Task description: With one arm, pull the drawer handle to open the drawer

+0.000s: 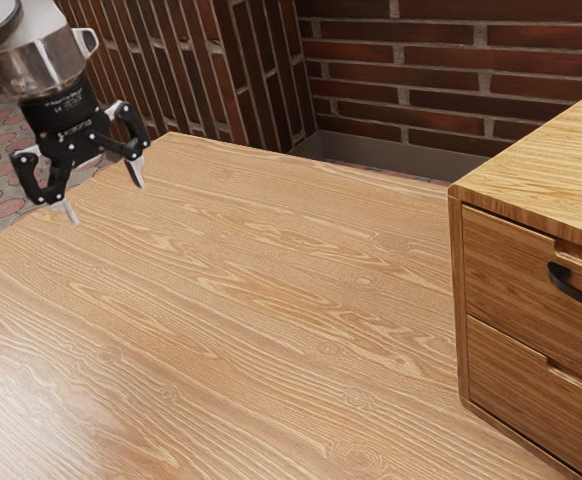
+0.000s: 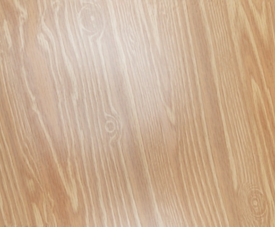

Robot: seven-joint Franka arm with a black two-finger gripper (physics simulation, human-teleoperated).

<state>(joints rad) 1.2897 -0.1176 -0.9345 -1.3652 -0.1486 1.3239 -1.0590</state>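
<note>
A wooden drawer cabinet [image 1: 531, 300] stands at the exterior view's right edge, with two drawer fronts. The upper drawer [image 1: 521, 275] carries a black curved handle [image 1: 574, 288] and sits flush with the cabinet front. My gripper [image 1: 101, 196] hangs at the exterior view's upper left, well above the table and far from the cabinet. Its two black fingers with pale tips are spread wide, with nothing between them. In the wrist view the wooden tabletop [image 2: 137, 113] lies directly below my hand.
The wood-grain table [image 1: 231, 320] stretches wide between my gripper and the cabinet. A brick wall [image 1: 451, 70] runs along the back, and a patterned floor shows past the table's left corner.
</note>
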